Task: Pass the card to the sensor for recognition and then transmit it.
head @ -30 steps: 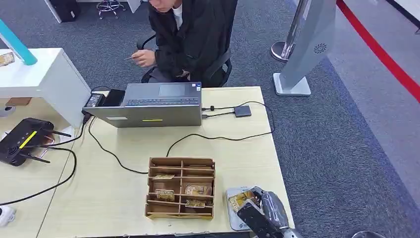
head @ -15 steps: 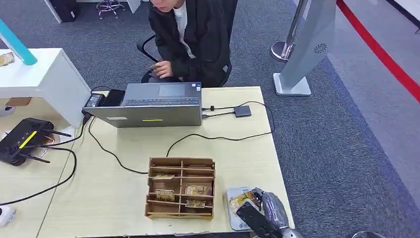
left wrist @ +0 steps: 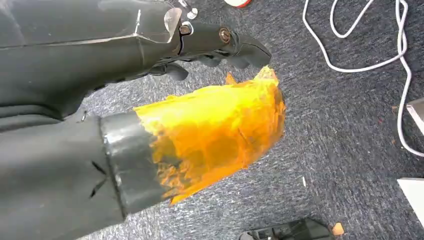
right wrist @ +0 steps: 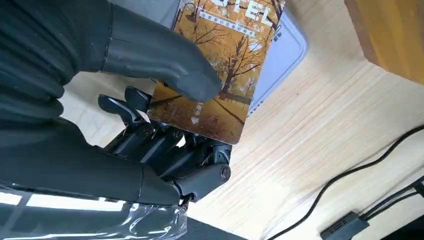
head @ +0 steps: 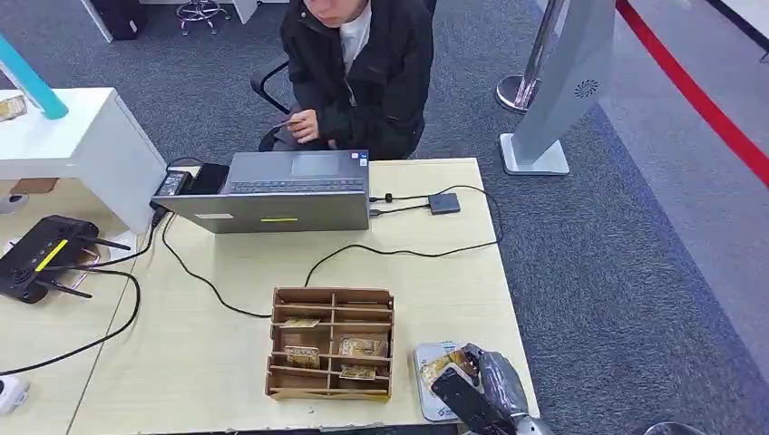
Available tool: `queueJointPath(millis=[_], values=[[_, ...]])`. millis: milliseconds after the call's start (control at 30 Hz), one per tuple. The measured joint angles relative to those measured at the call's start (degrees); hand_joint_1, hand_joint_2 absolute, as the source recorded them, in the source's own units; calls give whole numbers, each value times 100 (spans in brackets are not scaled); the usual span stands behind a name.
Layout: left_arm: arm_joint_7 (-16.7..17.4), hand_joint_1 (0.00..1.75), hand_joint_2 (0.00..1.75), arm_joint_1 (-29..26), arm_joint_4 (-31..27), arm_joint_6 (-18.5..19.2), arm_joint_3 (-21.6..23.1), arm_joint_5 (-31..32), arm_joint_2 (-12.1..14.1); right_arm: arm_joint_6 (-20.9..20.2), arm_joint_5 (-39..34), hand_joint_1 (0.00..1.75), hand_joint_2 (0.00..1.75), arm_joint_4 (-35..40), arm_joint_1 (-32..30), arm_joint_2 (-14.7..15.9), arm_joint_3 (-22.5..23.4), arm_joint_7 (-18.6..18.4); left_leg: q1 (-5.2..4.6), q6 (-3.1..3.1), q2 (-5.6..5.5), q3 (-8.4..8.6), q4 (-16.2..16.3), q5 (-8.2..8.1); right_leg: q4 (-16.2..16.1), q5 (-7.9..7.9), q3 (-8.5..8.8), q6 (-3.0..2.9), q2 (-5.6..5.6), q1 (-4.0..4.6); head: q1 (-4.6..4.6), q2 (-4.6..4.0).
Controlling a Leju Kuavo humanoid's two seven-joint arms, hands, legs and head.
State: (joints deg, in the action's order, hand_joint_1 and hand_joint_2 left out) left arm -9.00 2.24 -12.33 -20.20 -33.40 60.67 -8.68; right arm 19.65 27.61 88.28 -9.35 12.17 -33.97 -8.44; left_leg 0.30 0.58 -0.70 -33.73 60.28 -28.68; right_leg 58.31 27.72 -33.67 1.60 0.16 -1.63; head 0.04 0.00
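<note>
The pale wooden table (head: 435, 272) carries a grey open laptop (head: 272, 192), a brown wooden compartment box (head: 332, 343) with cards in its slots, and, near its front right corner, a flat light-grey card sensor pad (head: 426, 376). A person in a dark jacket (head: 363, 68) sits behind the laptop.

The robot's right hand (head: 472, 385) pinches an autumn-tree printed card (right wrist: 227, 65) between its thick thumb and dark fingers, holding it over the sensor pad (right wrist: 285, 55).

To do this step well, the card's face should be lowered flat and parallel onto the pad and paused there. The card's long axis runs from the fingers out across the pad, its free end pointing away from the hand.

The left hand (left wrist: 220, 42) hangs over grey carpet, fingers open and holding nothing.
</note>
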Motion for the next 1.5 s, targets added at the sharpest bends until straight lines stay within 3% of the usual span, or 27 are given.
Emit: queueJointPath(millis=[800, 1500], values=[[0, 0, 0, -12, 0, 0, -11, -55, 2, 20, 330, 175, 175, 295, 19, 20, -20, 4, 0, 0, 0, 1, 0, 0, 0, 0, 1, 0, 0, 0, 0, 0], [-20, 0, 0, -53, 0, 0, -101, -85, -7, 450, 1270, 175, 175, 1670, -381, 210, 188, 313, -1, 0, 0, 0, 0, 0, -1, 1, 0, 2, 0, 0, 2, 0]])
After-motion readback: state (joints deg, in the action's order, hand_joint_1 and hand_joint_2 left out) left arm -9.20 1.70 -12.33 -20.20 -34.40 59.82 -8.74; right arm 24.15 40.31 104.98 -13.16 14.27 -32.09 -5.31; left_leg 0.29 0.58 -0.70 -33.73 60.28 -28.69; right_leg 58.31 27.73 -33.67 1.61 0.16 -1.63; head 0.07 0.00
